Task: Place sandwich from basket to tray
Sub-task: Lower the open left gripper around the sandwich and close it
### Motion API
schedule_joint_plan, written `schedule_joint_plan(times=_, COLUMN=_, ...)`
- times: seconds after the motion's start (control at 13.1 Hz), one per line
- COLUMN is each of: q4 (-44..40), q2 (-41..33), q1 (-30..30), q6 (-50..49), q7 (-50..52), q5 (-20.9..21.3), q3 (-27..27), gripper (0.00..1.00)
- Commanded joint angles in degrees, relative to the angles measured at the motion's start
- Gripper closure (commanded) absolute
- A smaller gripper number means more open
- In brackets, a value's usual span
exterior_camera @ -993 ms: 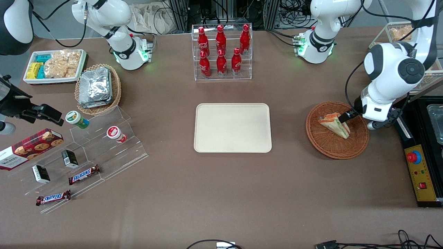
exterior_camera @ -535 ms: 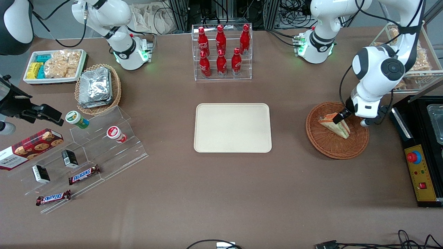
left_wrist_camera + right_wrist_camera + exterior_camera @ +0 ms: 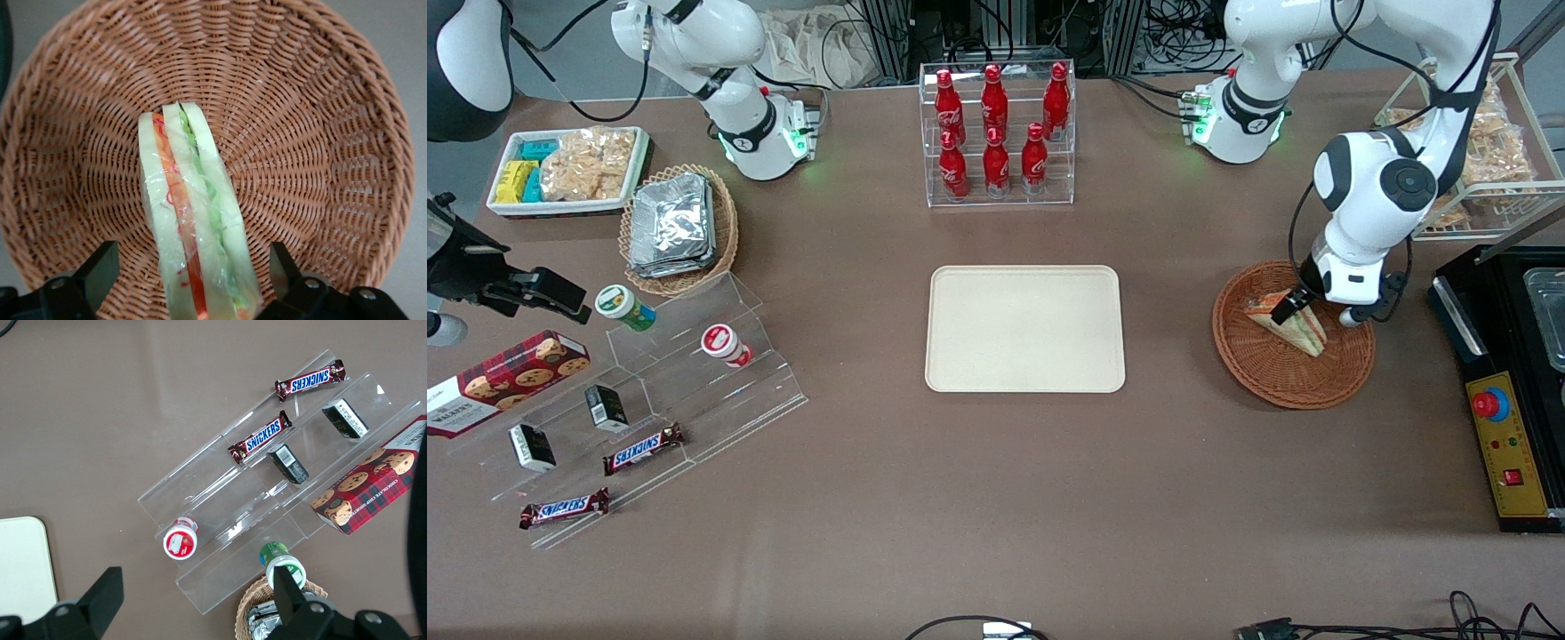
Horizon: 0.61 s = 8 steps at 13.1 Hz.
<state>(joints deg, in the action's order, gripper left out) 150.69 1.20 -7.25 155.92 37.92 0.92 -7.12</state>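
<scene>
The sandwich (image 3: 1305, 331) (image 3: 193, 200) is a clear-wrapped wedge with orange and green filling, lying on its edge in the round reddish-brown wicker basket (image 3: 1280, 391) (image 3: 320, 133) toward the working arm's end of the table. My gripper (image 3: 1288, 307) (image 3: 193, 273) hangs low over the sandwich and is open. One black finger (image 3: 100, 267) stands on each side of the wedge, with gaps between pads and wrap. The cream tray (image 3: 1024, 329) lies flat at the table's middle with nothing on it.
A clear rack of red bottles (image 3: 996, 133) stands farther from the camera than the tray. A black control box (image 3: 1507, 444) sits beside the basket at the table's end, and a wire rack of snacks (image 3: 1485, 142) stands above it. Acrylic steps (image 3: 649, 391) hold snacks toward the parked arm's end.
My arm has stayed over the basket and my gripper has come down toward the sandwich. The sandwich and basket have not moved.
</scene>
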Motion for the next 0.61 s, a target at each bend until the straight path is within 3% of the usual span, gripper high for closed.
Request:
schedule_joint_plan(times=0.0, q4=0.92, q2=1.34, q1=-0.05, q6=3.42, q7=1.37, q5=0.4, q3=-0.09, gripper=0.0)
schedule_joint_plan(times=0.08, q4=0.92, q2=1.61, q1=0.04, q6=3.42, q7=1.37, q5=0.31, q3=-0.09, gripper=0.12)
schedule_joint_plan(times=0.23, q4=0.92, q2=1.61, q1=-0.05, q6=3.34, q7=1.28, q5=0.4, q3=-0.09, gripper=0.96)
schedule_joint_plan(times=0.31, q4=0.83, q2=1.61, q1=-0.05, q6=3.33, q7=1.19, q5=0.4, q3=-0.09, gripper=1.0)
schedule_joint_plan(times=0.53, q4=0.3, q2=0.12, q1=0.04, q6=2.46, q7=0.75, q5=0.4, q3=-0.09, gripper=1.0)
